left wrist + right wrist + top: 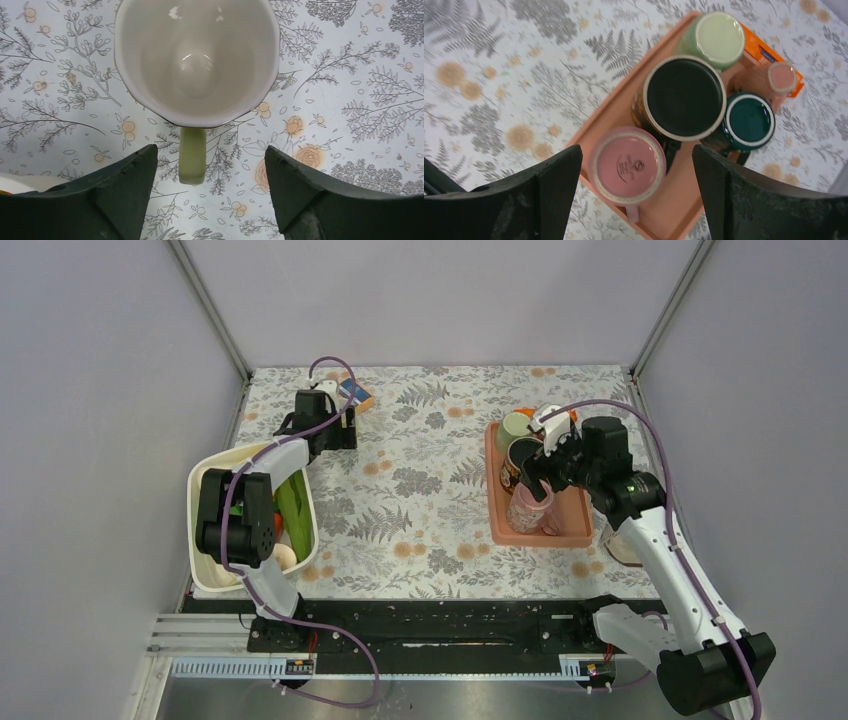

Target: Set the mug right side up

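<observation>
A mug (196, 60) with a white inside and a pale green handle (193, 155) stands mouth up on the flowered tablecloth, at the far left. My left gripper (210, 150) is open just above and in front of it, with the handle between the jaws and untouched; it also shows in the top view (325, 430). My right gripper (636, 155) is open above a pink mug (627, 165) that stands upside down at the near corner of a salmon tray (679, 210). The tray also holds upside-down black (684, 97), green (715, 34) and teal (749, 120) mugs.
A white basket (210, 480) with vegetables stands at the left edge beside the left arm. An orange box (774, 55) lies behind the tray. A small orange and blue item (355, 393) lies by the left gripper. A round vessel (620, 545) sits right of the tray.
</observation>
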`<control>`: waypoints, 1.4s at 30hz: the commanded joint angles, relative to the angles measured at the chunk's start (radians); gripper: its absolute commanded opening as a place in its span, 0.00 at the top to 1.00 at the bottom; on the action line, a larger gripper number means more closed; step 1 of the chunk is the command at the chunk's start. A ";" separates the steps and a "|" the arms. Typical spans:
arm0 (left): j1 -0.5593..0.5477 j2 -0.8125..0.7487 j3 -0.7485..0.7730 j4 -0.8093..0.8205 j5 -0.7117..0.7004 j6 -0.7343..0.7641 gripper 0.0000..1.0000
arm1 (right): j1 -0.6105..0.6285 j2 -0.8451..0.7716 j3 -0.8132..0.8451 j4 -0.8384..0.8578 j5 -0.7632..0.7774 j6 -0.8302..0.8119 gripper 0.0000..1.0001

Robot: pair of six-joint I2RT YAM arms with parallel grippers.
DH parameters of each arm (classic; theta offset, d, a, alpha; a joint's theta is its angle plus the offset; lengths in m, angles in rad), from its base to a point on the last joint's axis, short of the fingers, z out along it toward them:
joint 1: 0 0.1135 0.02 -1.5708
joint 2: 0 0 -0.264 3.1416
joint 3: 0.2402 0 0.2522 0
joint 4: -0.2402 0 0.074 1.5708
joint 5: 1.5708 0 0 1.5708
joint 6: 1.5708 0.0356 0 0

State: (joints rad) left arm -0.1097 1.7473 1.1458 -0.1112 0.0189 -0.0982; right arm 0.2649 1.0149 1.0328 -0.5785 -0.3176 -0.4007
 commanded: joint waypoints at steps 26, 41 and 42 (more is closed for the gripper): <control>-0.025 -0.398 -0.111 -0.034 0.502 0.078 0.01 | -0.070 0.062 -0.247 -0.134 0.088 -0.433 0.26; -0.025 -0.426 -0.149 -0.075 0.581 0.154 0.01 | -0.088 0.162 -0.237 -0.088 0.019 -0.462 0.57; -0.025 -0.426 -0.149 -0.075 0.580 0.154 0.01 | -0.089 0.162 -0.239 -0.083 0.022 -0.461 0.61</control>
State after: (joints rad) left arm -0.1337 1.3609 1.0016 -0.2199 0.5629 0.0322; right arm 0.1810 1.1732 0.7803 -0.7036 -0.2569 -0.8421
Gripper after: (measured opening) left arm 0.988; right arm 0.460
